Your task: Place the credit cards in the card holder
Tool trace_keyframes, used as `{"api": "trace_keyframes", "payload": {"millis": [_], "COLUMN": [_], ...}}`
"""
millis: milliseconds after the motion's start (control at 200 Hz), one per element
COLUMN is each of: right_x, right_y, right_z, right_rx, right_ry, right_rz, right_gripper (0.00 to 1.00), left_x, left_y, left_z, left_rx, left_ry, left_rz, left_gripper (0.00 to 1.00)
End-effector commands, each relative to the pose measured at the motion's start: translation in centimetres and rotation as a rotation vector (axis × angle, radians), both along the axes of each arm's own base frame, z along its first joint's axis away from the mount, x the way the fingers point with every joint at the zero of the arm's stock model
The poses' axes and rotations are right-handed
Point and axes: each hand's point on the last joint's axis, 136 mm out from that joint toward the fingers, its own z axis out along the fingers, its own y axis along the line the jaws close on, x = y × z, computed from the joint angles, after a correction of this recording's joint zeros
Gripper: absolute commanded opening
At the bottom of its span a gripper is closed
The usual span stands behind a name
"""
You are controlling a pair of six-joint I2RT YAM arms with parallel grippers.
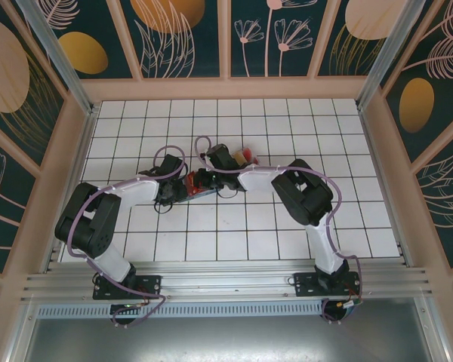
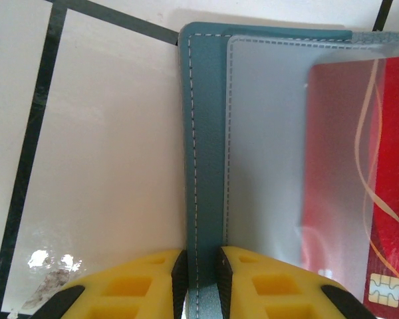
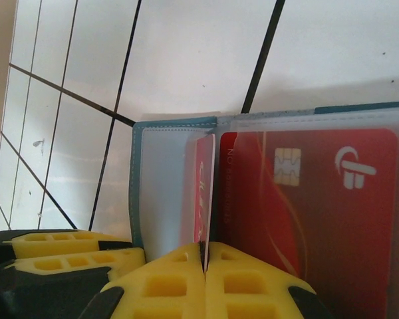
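Fingers of the left gripper (image 2: 201,284) are blocky and yellow with square holes; I see them squeezed nearly together on the thin edge of the card holder (image 2: 203,133), with only that edge between them. That card holder is flat and teal-blue, with a row of small pale stitches along its side; it lies open on the white tiled table (image 2: 106,166), in the middle where my two arms meet. Its pages are clear sleeves (image 2: 266,166), smooth and a bit foggy, with stitched rims; a tucked red card (image 3: 332,212) sits flat behind one, with a gold chip and a white logo. My right gripper (image 3: 205,256) is pressed tight on a red credit card (image 3: 203,189); this card is thin and stiff and stands on its edge, so I see it almost side-on; its far end is in among the sleeves, just beside the tucked card; I cannot tell if it is inside a pocket.
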Motion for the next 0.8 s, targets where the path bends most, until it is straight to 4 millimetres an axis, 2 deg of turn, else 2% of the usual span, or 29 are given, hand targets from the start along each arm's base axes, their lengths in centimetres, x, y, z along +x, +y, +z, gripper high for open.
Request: {"api": "trace_keyframes", "payload": {"millis": [0,85,225,340,636,776,796], "right_x": [-4.7,-4.0,-2.9,-2.7,-1.6,-0.9,-0.9], "right_y": [-1.5,-1.7,-2.8,-2.7,-3.8,-4.4,-4.4], "right_z": [-5.6,-4.7,-2.8,-1.3,1.4,2.1,2.1], "right_rx": [-0.193,-0.227,-0.283,-0.291,-0.237,-0.222,-0.223], "right_ry": [0.145,0.104,0.033,0.004,-0.016,-0.024,-0.023], "right_rz": [0.071,0.043,0.016,0.034,-0.004,-0.025,-0.025], "right_gripper": [0.04,0.08,0.25,0.32,0.35,0.34,0.33], "left_x": [-2.2,-2.2,-2.3,-2.3,-2.4,-1.5,-1.1], "left_y": [1.5,1.6,1.7,1.6,1.6,0.5,0.2], "left_z": [-5.1,-5.0,-5.1,-5.2,-4.6,-2.9,-1.7], "left_rx": [0.065,0.068,0.072,0.066,0.059,-0.002,-0.021], "left_ry": [0.118,0.116,0.119,0.121,0.108,0.05,0.017], "left_rz": [-0.004,-0.003,-0.004,-0.003,0.0,-0.016,-0.02], "left_gripper": [0.24,0.25,0.25,0.24,0.24,0.27,0.28]}}
